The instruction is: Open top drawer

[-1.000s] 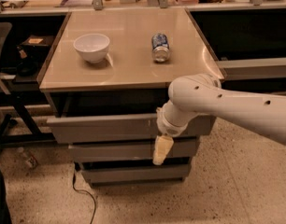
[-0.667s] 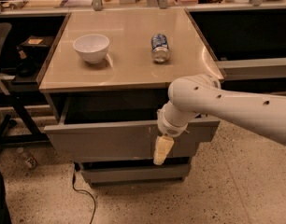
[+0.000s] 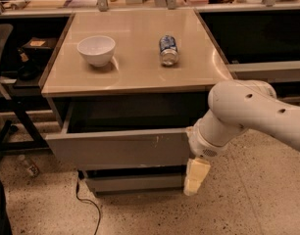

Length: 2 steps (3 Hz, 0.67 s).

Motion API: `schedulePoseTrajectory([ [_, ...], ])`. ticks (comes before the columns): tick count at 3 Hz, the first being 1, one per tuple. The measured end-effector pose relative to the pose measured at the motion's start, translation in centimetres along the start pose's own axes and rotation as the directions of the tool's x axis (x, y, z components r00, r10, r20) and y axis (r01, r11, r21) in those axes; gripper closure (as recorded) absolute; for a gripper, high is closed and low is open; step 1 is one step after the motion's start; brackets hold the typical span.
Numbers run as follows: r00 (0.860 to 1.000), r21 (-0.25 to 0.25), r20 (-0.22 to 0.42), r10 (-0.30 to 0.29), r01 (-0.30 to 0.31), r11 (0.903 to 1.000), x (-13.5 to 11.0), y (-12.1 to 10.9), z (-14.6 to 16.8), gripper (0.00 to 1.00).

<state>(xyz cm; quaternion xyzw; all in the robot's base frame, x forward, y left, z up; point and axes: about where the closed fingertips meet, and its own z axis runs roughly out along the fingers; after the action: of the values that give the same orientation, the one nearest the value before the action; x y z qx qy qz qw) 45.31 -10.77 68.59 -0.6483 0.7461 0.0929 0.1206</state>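
Note:
The top drawer [image 3: 115, 148] is a wide grey handleless drawer with small white scratches right of centre. It stands pulled well out from under the table, and its inside shows dark behind the front. My gripper [image 3: 195, 177] hangs at the drawer front's right end, cream fingers pointing down past its lower edge. A narrower grey drawer [image 3: 135, 182] sits shut below.
On the beige table top [image 3: 135, 75] stand a white bowl [image 3: 96, 49] at the left and a can [image 3: 168, 49] lying on its side. A black cable [image 3: 86, 204] runs on the speckled floor. A dark chair [image 3: 0, 97] stands at the left.
The top drawer has slid further out toward the camera, and my arm and gripper have moved right along its front.

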Motion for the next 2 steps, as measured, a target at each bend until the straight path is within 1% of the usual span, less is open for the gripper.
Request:
schedulePoseTrajectory([
  [1,1.000,-0.040,-0.016,0.021,-0.021,0.9990,1.69,3.18,-2.09,0.00],
  [2,1.000,-0.042,-0.018,0.022,-0.023,0.9988,1.75,3.33,-2.22,0.00],
])
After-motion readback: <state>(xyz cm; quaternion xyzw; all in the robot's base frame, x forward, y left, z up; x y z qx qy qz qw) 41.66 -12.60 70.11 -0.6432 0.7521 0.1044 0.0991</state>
